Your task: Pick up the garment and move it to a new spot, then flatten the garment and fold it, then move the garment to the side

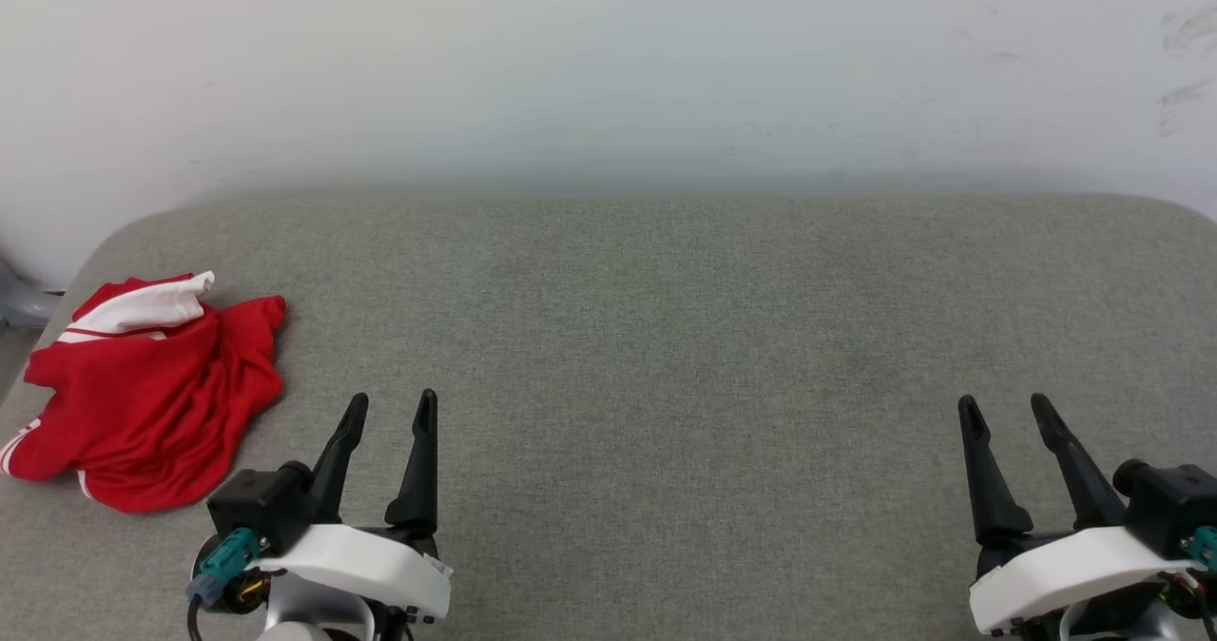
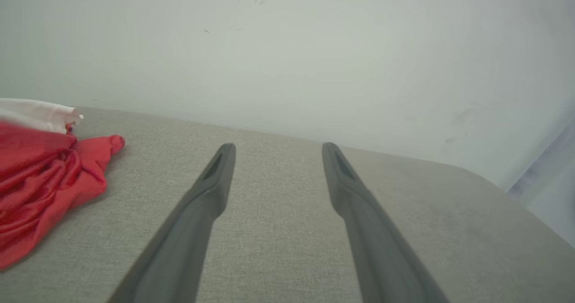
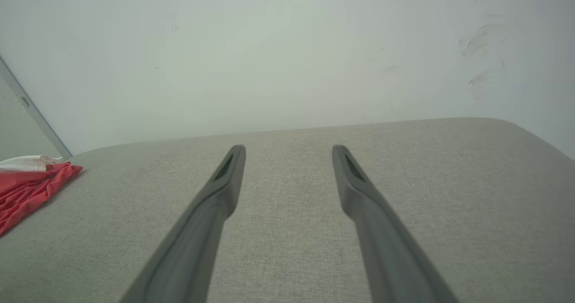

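Crumpled red jersey (image 1: 152, 403) lies at the left edge of the grey bench (image 1: 666, 337). At the near edge, left pincer (image 1: 392, 405) and right pincer (image 1: 1003, 403) are both spread apart and empty.

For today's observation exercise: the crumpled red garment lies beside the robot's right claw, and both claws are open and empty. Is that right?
No. The head view shows the garment beside the left claw, not the right claw; both are open and empty.

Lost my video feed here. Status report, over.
Left gripper open, empty; right gripper open, empty. Garment crumpled at left end of grey surface, untouched. Nothing between it and left gripper.
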Robot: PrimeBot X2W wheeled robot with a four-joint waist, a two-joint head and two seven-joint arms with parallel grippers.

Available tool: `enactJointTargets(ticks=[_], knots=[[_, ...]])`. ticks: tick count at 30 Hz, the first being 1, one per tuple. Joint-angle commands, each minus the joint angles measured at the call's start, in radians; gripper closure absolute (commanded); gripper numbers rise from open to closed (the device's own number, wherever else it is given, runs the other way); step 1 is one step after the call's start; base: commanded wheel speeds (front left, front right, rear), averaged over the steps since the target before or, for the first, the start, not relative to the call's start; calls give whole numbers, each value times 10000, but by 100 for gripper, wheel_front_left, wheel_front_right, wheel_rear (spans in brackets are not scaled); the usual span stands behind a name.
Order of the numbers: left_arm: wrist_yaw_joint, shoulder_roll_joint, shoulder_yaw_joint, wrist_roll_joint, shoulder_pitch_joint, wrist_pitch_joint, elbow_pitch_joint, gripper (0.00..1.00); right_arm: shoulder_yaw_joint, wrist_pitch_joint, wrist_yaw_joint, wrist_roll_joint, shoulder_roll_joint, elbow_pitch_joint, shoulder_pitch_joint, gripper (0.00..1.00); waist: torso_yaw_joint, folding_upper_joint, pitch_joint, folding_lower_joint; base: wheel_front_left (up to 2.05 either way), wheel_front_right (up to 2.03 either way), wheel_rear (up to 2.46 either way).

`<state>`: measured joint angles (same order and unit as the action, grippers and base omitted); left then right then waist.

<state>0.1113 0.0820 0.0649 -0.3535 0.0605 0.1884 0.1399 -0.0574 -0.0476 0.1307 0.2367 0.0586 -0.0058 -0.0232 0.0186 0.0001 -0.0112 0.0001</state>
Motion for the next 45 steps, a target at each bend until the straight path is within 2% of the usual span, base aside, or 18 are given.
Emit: enactJointTargets(ticks=[1,14,27,34,45], knots=[[-23,-7,10,204,51,85,-29,0,-39,-37,0,-223,-31,-135,-48,0,3,-1,1,0,0,0,0],[-1,-95,-79,1176,13,366,125,0,-163,-149,-1,-1172,-88,-260,-197,0,27,-1,4,0,0,0,0],[122,-166,-150,1780,92,609,289,0,-168,-446,-1,-1546,-94,-335,-301,0,217,-1,-9,-1,0,0,0],[156,-191,-275,2192,160,724,454,0,-34,-593,-1,-1906,-94,-464,-334,0,898,-1,-40,-1,0,0,0],[170,-199,-684,2379,107,773,605,0,285,-567,-1,-1930,-93,-406,-292,0,2637,-1,-101,-1,0,0,0]])
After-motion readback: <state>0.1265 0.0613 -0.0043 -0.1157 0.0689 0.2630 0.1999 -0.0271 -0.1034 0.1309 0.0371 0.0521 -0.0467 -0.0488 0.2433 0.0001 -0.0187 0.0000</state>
